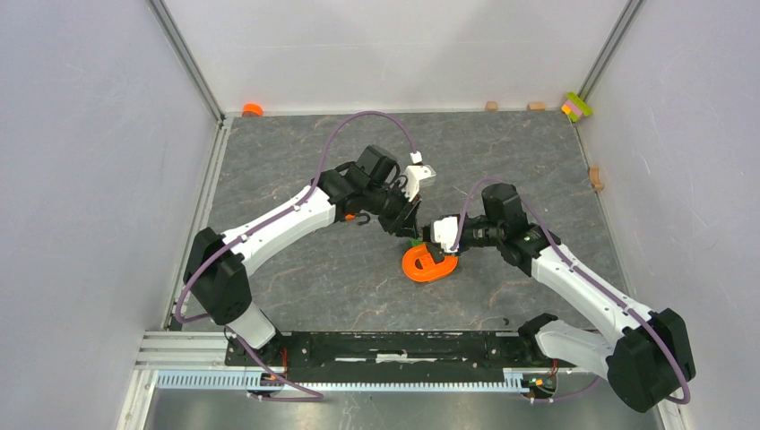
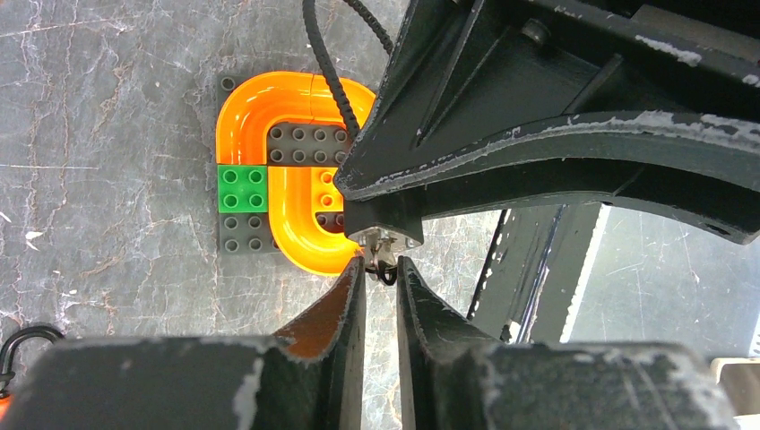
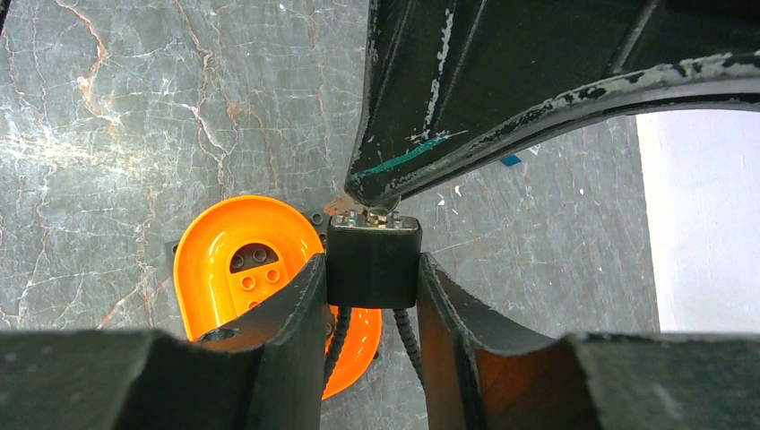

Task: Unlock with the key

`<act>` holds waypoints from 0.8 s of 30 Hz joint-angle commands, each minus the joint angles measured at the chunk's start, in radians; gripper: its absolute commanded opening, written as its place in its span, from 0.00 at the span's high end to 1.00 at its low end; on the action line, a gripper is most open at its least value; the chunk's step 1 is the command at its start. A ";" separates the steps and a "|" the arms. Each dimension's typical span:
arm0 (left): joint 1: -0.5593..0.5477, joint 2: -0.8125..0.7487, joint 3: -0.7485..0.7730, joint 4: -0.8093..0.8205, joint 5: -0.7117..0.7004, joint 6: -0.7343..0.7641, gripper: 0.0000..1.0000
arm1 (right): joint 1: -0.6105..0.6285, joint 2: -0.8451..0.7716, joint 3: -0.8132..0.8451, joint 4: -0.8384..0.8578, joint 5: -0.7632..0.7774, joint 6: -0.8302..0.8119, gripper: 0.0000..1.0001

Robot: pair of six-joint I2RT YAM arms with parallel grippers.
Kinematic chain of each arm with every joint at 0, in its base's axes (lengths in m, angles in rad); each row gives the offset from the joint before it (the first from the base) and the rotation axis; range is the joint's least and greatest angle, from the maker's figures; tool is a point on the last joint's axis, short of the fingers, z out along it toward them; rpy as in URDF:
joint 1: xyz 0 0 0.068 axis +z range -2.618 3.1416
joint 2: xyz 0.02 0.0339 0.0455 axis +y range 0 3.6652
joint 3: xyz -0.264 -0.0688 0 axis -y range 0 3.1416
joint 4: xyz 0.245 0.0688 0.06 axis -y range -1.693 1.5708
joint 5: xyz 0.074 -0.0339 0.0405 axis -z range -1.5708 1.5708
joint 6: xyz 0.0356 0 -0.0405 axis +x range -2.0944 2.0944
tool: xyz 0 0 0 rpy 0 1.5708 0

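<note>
Lock (image 3: 373,251): black body, held off the table above the far edge of the ring (image 1: 421,266). Its silvery face is turned toward the left arm, judged so that the keyway is offered to it.
Right gripper (image 3: 373,269): fingers clamped on the two sides of the lock. It acts as a vice, so a turn of the key should not spin the body.
Cable (image 2: 324,67): thin and black, running out of the lock's rear end and hanging over the ring.
Key (image 2: 386,274): tiny and mostly hidden. It sits at the lock's face, above the ring's edge. Whether the blade is fully in cannot be told.
Left gripper (image 2: 383,267): fingers nearly together, tips on either side of the key's head, and it looks pinched. It lines up end-on with the lock, which suits a twist about the blade's axis.
Step in hand: judged to be the grip before the turn; the lock is not seen open.
Ring: orange, lying flat on a grey studded plate (image 2: 235,235) with a green brick (image 2: 242,188).
Padlock (image 1: 351,217): orange, lying beyond and left of the ring under the left arm, apart from both grippers.
Table (image 1: 296,179): dark grey, stone-veined, matt.
Room: pale walls (image 1: 90,179) on three sides. Small blocks (image 1: 536,106) lie along the table's edges well beyond the ring.
</note>
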 commanded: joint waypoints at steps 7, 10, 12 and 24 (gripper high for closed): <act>-0.001 0.004 0.039 0.017 0.026 -0.009 0.93 | -0.004 -0.006 0.042 0.025 -0.024 -0.010 1.00; -0.003 0.000 0.034 0.022 0.022 0.005 0.98 | -0.004 0.000 0.043 0.025 -0.022 -0.003 1.00; -0.005 -0.003 0.033 0.022 0.017 0.032 0.98 | -0.004 0.007 0.050 0.024 -0.024 0.007 1.00; -0.030 -0.079 -0.041 0.090 -0.038 0.317 0.98 | -0.005 0.038 0.081 -0.003 -0.047 0.029 1.00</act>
